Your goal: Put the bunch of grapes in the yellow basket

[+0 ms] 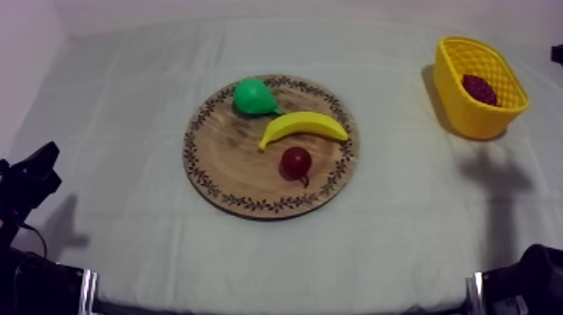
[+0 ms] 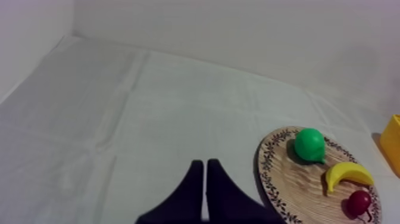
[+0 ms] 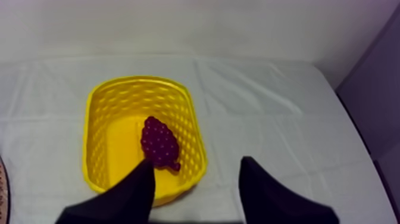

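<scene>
The dark purple bunch of grapes (image 1: 479, 88) lies inside the yellow basket (image 1: 469, 109) at the table's far right. From the right wrist, the grapes (image 3: 158, 143) rest on the floor of the basket (image 3: 107, 119). My right gripper (image 3: 196, 161) is open and held high, clear of the basket, with nothing between its fingers. My left gripper (image 2: 204, 162) is shut on nothing, its fingers together as a narrow wedge over bare cloth to the left of the wooden board (image 2: 286, 173). In the top view it (image 1: 46, 155) sits low at the left edge.
The round wooden board (image 1: 226, 159) lies mid-table with a green pear (image 1: 254, 96), a banana (image 1: 303, 126) and a small red fruit (image 1: 295, 162) on it. Bare cloth stretches between the board and the basket.
</scene>
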Controlling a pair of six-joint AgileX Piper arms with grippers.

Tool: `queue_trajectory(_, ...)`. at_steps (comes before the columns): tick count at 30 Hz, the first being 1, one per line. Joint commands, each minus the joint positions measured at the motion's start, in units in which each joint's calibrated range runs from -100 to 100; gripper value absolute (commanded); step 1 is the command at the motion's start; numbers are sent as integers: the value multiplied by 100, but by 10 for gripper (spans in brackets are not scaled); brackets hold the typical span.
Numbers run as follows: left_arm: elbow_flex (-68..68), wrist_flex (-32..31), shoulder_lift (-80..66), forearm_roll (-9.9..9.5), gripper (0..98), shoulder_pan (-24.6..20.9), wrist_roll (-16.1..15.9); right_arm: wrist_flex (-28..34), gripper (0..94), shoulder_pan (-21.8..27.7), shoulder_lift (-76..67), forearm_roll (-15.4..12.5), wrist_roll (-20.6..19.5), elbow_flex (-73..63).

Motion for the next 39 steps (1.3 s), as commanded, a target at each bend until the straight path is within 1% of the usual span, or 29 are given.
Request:
queue_trajectory(1, -2, -5, 0, -4, 1, 0, 1, -82, 401, -24, -778, 21, -26, 439)
queue_trajectory(8, -2, -5, 0, -4, 1, 0, 1, -290, 366, -170, -2055, -47, -65, 1628)
queue_trajectory(12, -2, -5, 0, -4, 1, 0, 1, -597, 317, -363, -2755, -152, 38, 2468)
queue_trajectory(16, -2, -5, 0, -4, 1, 0, 2, -720, 266, -562, -3380, -204, 124, 3189)
queue_trajectory(24, -2, -5, 0, -4, 1, 0, 5, -679, 138, -897, -4338, -87, 5, 4140)
queue_trajectory(29, -2, -5, 0, -4, 1, 0, 6, -436, 38, -1054, -4758, -19, -139, 4480)
queue_trajectory(34, -2, -5, 0, -4, 1, 0, 6, -175, 9, -1112, -4924, -145, -232, 4627)
queue_trajectory(39, -2, -5, 0, -4, 1, 0, 6, -120, 4, -1127, -4952, -234, -366, 4680)
